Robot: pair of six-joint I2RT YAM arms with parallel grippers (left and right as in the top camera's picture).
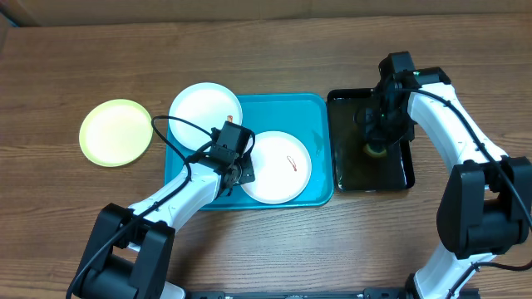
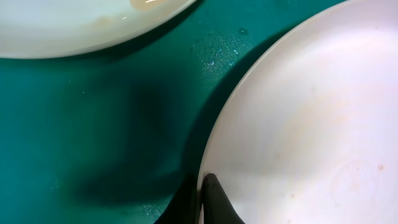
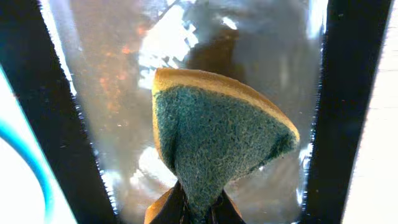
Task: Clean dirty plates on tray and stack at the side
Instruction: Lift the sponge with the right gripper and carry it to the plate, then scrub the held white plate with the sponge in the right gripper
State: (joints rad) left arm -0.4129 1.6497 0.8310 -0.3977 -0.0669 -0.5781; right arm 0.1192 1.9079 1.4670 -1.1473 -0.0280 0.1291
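Observation:
Two white plates lie on the turquoise tray (image 1: 316, 108): one at its back left (image 1: 204, 108), one at its front right (image 1: 281, 166) with a small red smear. My left gripper (image 1: 242, 172) is shut on the left rim of that front plate. In the left wrist view its gripper (image 2: 202, 194) pinches the rim of the plate (image 2: 298, 124), one finger inside and one outside it, with the other plate (image 2: 74, 25) beyond. A lime-green plate (image 1: 116, 131) rests on the table, left of the tray. My right gripper (image 1: 376, 137) is shut on a sponge (image 3: 217, 137).
A glossy black tray (image 1: 341, 178) holding a shallow film of water stands right of the turquoise tray; the sponge (image 1: 377, 149) hangs over it. Its dark walls (image 3: 37, 124) flank the sponge in the right wrist view. Bare wooden table surrounds both trays.

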